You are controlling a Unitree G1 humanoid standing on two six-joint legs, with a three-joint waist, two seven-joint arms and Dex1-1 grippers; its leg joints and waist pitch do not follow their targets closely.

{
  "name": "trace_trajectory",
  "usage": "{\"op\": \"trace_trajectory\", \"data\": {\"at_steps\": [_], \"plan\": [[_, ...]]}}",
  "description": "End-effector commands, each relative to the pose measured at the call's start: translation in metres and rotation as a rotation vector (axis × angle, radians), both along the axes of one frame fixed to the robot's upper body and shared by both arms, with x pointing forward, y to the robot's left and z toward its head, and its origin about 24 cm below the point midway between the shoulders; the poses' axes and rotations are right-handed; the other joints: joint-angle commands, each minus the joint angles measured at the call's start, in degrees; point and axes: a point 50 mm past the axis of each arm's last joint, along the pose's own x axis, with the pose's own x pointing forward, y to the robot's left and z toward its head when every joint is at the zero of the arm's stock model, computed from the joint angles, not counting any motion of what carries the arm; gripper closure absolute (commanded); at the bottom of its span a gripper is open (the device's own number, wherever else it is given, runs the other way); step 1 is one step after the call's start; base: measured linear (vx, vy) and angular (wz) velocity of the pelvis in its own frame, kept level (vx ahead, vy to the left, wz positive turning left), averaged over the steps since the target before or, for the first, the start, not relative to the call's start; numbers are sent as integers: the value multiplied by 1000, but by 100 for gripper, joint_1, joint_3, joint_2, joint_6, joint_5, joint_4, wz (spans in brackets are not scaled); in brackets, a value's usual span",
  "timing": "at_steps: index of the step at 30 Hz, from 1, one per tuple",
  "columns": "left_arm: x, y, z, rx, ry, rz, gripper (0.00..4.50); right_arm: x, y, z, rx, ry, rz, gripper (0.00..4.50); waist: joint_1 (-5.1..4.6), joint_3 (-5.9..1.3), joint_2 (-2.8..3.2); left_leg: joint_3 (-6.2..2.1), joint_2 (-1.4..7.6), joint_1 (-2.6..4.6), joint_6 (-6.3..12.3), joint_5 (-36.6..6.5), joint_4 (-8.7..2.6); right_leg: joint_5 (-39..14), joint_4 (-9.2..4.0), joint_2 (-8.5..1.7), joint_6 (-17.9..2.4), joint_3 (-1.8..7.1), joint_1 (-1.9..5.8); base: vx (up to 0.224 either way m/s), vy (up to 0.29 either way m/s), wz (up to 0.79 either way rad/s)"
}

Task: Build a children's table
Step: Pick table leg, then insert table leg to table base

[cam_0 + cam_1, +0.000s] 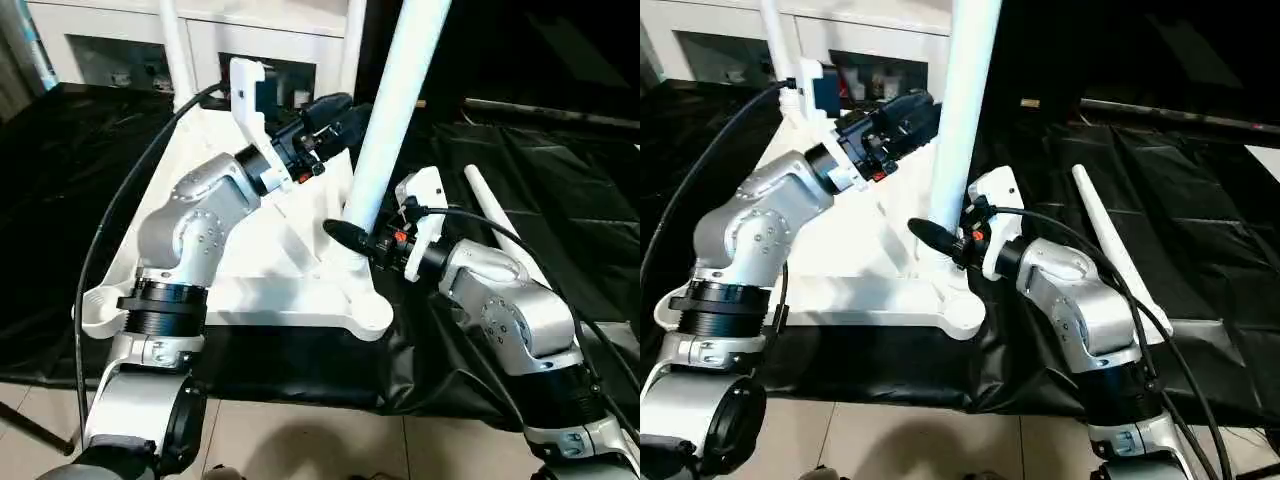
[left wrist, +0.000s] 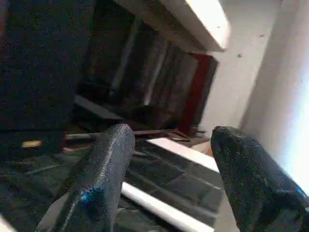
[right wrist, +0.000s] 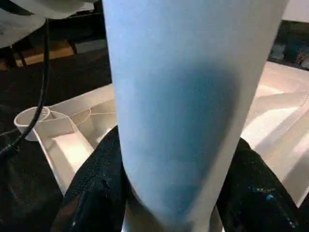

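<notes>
no text, label, brand, number or sign can be read anywhere in these views.

The right tool (image 3: pixel 176 193) clamped a white tube leg (image 3: pixel 188 96), one black finger (image 3: pixel 91 193) on each side, above the white tabletop (image 3: pixel 67 145) with its round corner socket (image 3: pixel 34 118).
</notes>
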Motion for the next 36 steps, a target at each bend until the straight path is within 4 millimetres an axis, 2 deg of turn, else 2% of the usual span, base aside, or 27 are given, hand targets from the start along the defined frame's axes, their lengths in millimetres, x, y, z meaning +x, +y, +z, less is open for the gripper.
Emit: {"op": "trace_trajectory", "data": {"at_steps": [1,2,3,4,5,8,9,10,11,13,14,15,16,17,18,20,21,24,25,26,27,29,32,36], "plan": [[8,11,-4,49,-7,94,143,8,-9,4,-9,-44,-97,256,-6,-442,10,107,-104,-27,11,-849,-373,-1704,-416,-117,-532,156,415,0,0,0],[8,11,-4,49,-7,94,143,8,-9,4,-9,-44,-97,256,-6,-444,15,106,-104,-24,-9,-848,-373,-1729,-413,-124,-513,157,411,0,0,0],[8,19,-6,107,-65,116,143,14,-15,6,4,-79,-169,256,-5,-449,15,100,-108,-27,-23,-822,-379,-1749,-419,-126,-476,153,416,0,0,0],[8,22,-8,125,-75,107,143,15,-17,6,0,-91,-183,256,-19,-447,-3,103,-108,-36,-26,-820,-384,-1785,-429,-129,-441,154,415,0,0,0],[6,25,-11,145,-80,84,143,17,-20,6,-5,-99,-188,256,-19,-460,18,100,-101,-19,-65,-786,-381,-1707,-394,-130,-465,158,413,0,0,0],[-5,29,-30,320,-112,-60,143,17,-27,3,25,-38,-179,256,-31,-459,44,100,-77,-2,-6,-698,-396,-1269,-330,-114,-652,176,412,0,0,0],[-15,29,-44,430,-105,-181,143,17,-31,1,47,-2,-176,256,-15,-467,45,98,-76,22,49,-614,-392,-1065,-308,-125,-758,184,413,0,0,0],[-24,27,-55,500,-82,-280,143,16,-32,0,52,16,-164,256,-22,-465,55,102,-61,14,59,-601,-402,-989,-284,-129,-805,191,418,0,0,0],[-24,27,-55,500,-82,-280,143,16,-32,0,52,16,-164,257,-29,-457,60,112,-61,23,65,-600,-403,-913,-276,-119,-862,195,408,0,0,0],[-37,24,-78,612,-34,-434,143,11,-33,-6,29,34,-118,257,-3,-482,74,131,-62,54,70,-519,-373,-592,-246,-133,-1039,205,400,0,0,0],[-37,24,-78,612,-34,-434,143,11,-33,-6,29,34,-118,257,-9,-462,70,127,-63,33,97,-564,-394,-582,-245,-120,-1078,196,409,0,0,0],[-42,22,-90,659,-4,-491,143,9,-33,-10,11,46,-97,257,-7,-452,121,124,-61,31,46,-699,-400,-708,-253,-138,-1072,202,418,0,0,0],[-45,21,-99,706,11,-523,161,8,-33,-13,-6,52,-86,257,-13,-450,98,126,-60,35,33,-751,-404,-786,-280,-142,-1052,200,422,0,0,0],[-45,21,-107,754,26,-530,171,7,-33,-16,-26,59,-78,257,-13,-430,134,119,-58,32,-8,-881,-420,-1007,-301,-142,-989,200,423,0,0,0],[-44,22,-113,790,31,-525,171,6,-32,-18,-35,63,-75,257,-20,-424,101,123,-69,31,-36,-1016,-417,-1288,-354,-145,-880,203,422,0,0,0],[-42,22,-119,828,36,-511,181,4,-30,-18,-38,67,-71,257,-15,-430,91,118,-75,21,-83,-1052,-417,-1532,-377,-158,-750,207,425,0,0,0],[-41,22,-121,841,38,-514,181,3,-30,-18,-37,68,-70,257,-23,-421,115,111,-75,22,-111,-1115,-426,-1684,-405,-157,-693,202,420,0,0,0],[-42,24,-126,884,59,-525,220,0,-28,-20,-49,69,-62,257,-30,-418,104,97,-68,25,-134,-1251,-431,-1997,-429,-165,-632,190,400,0,0,0],[-42,26,-128,913,63,-531,220,0,-27,-20,-50,70,-58,257,-25,-417,148,92,-67,38,-144,-1291,-430,-2037,-432,-168,-638,190,388,0,0,0],[-42,27,-129,935,66,-534,231,-1,-26,-20,-51,70,-55,257,-36,-413,125,91,-64,41,-135,-1342,-432,-2079,-441,-158,-628,186,380,0,0,0],[-43,28,-131,948,72,-535,231,-2,-26,-21,-52,70,-52,257,-33,-410,141,88,-67,41,-129,-1363,-434,-2103,-442,-156,-616,188,381,0,0,0],[-42,30,-133,973,71,-533,266,-2,-26,-21,-57,69,-49,257,-31,-418,137,86,-64,48,-130,-1343,-436,-1988,-425,-152,-652,190,380,0,0,0],[-41,32,-135,985,70,-519,270,-3,-25,-22,-62,67,-45,257,-29,-432,143,86,-62,50,-126,-1302,-433,-1750,-404,-145,-741,191,386,0,0,0],[-38,34,-132,976,64,-499,312,-3,-25,-21,-62,66,-43,257,-24,-432,142,90,-63,50,-123,-1304,-433,-1610,-385,-147,-842,194,392,0,0,0]]}}
